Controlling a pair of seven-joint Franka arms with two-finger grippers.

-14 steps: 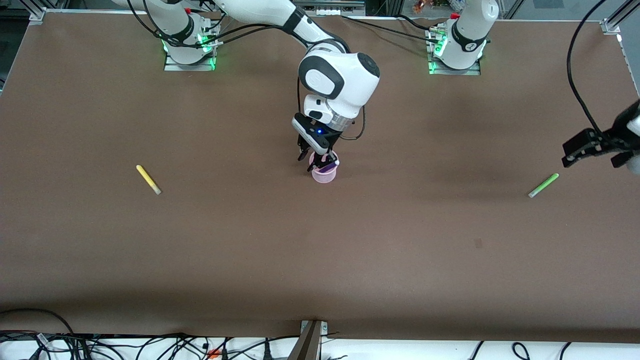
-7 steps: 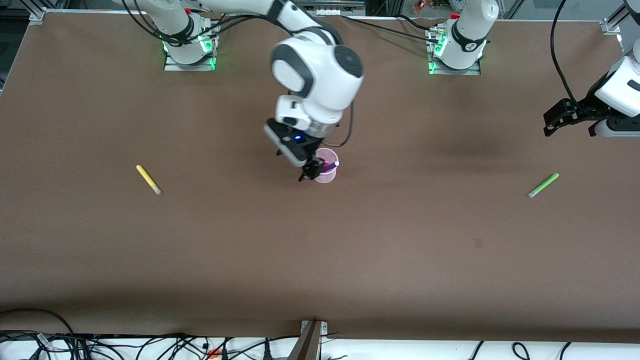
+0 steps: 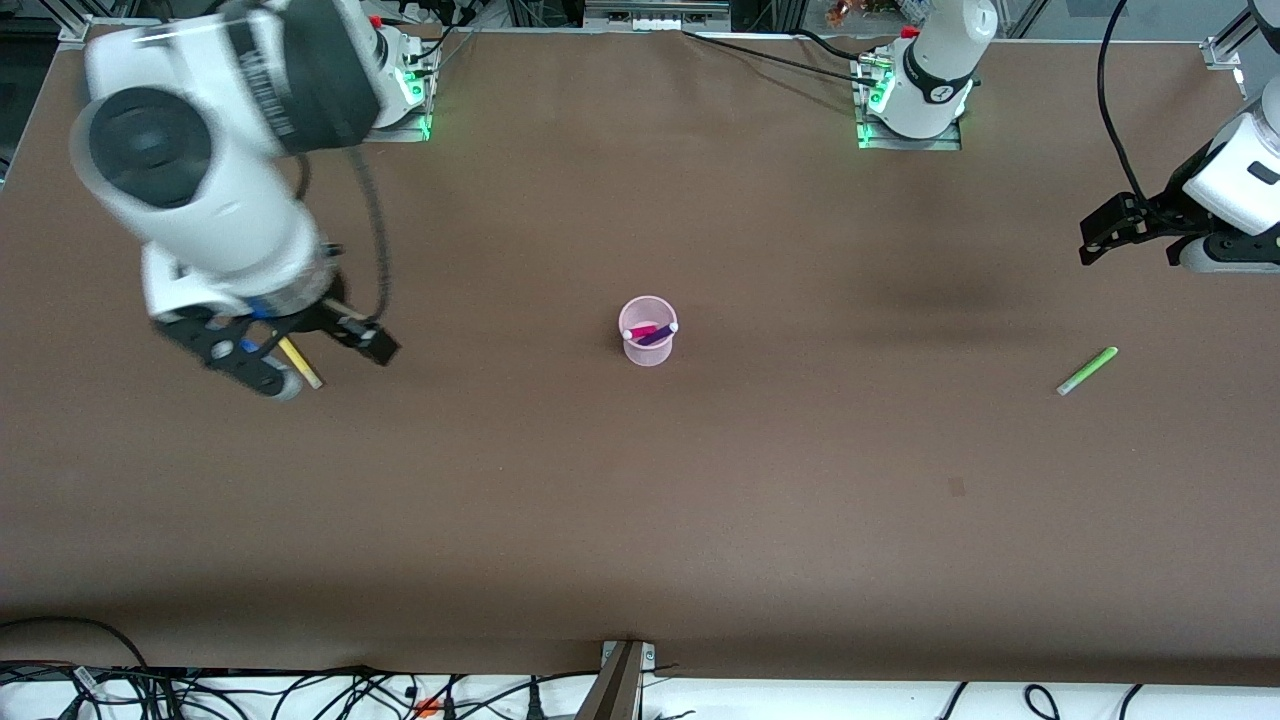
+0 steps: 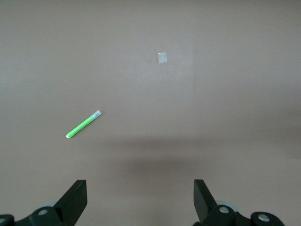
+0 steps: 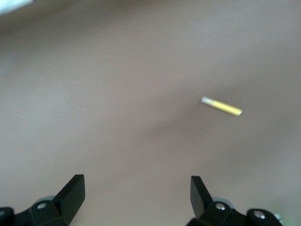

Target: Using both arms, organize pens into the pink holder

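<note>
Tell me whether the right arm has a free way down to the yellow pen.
Probably yes. The right pincer hangs open over the yellow pen, which lies alone on the bare table, nothing beside or on it.

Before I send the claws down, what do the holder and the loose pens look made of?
The pink holder looks like smooth plastic: pens show only through its open top. The yellow pen and green pen look like smooth, probably plastic barrels with pale ends.

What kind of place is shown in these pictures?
Probably a robotics laboratory. Two arm bases are bolted along one edge of a large brown table, loose cables hang at its edge nearest the front camera, and metal frame rails stand at its corners.
</note>
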